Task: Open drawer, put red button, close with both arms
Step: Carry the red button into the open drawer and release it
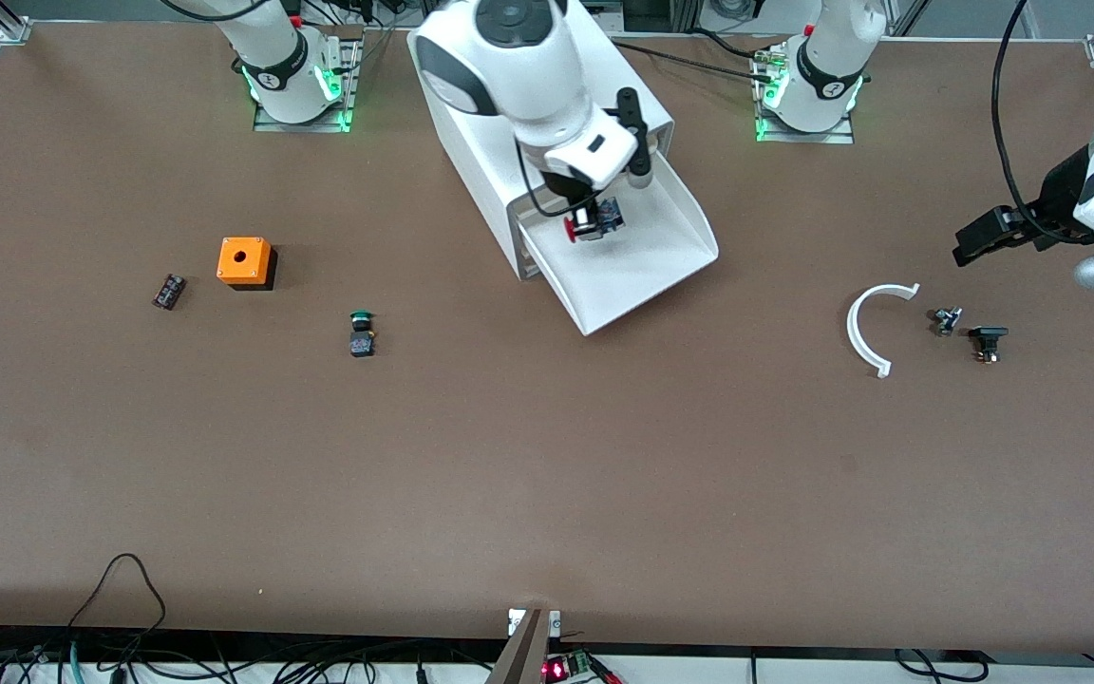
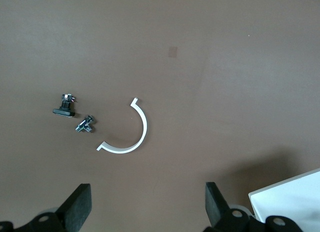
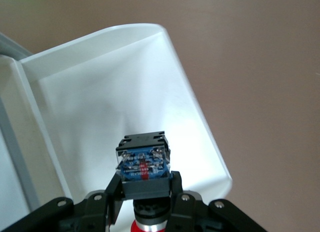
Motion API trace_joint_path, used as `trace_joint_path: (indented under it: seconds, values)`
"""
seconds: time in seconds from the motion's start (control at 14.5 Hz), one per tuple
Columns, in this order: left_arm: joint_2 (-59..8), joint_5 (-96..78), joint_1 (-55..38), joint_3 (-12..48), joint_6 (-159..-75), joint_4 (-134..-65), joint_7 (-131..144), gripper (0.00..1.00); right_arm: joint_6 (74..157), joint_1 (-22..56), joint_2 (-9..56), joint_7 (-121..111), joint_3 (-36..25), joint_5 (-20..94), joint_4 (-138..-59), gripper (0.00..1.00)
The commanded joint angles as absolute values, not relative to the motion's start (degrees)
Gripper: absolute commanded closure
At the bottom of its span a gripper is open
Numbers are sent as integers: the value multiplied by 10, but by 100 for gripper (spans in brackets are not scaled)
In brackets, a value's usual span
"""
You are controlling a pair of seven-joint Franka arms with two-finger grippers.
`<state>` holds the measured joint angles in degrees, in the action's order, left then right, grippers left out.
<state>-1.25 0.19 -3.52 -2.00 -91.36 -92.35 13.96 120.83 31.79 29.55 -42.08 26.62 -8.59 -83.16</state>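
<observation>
The drawer (image 1: 661, 256) stands pulled out of the white cabinet (image 1: 480, 161) and is open; it also shows in the right wrist view (image 3: 100, 86). My right gripper (image 1: 593, 220) hangs over the open drawer, shut on the red button (image 1: 585, 223), whose black body with a blue end (image 3: 144, 164) sits between the fingers, red cap toward the wrist. My left gripper (image 1: 979, 237) is open and empty, in the air over the table at the left arm's end; its fingers (image 2: 80, 204) stand wide apart.
A white curved strip (image 1: 865, 328), a small metal part (image 1: 946, 319) and a small black part (image 1: 987, 340) lie under the left gripper. An orange box with a hole (image 1: 244, 261), a green-capped button (image 1: 362, 334) and a small black block (image 1: 168, 291) lie toward the right arm's end.
</observation>
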Motion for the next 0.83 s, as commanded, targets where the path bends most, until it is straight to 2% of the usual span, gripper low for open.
trace_joint_path:
  seconds: [0.0, 0.62, 0.76]
  values:
    - [-19, 13, -36, -19, -911, -909, 144, 0, 1192, 357, 343, -441, 253, -134, -800, 78]
    - [-19, 13, -37, -18, -911, -909, 145, 0, 1198, 376, 387, -461, 232, -165, -798, 76]
    - [-19, 13, -37, -18, -911, -907, 145, 0, 1214, 384, 396, -457, 225, -164, -798, 72]
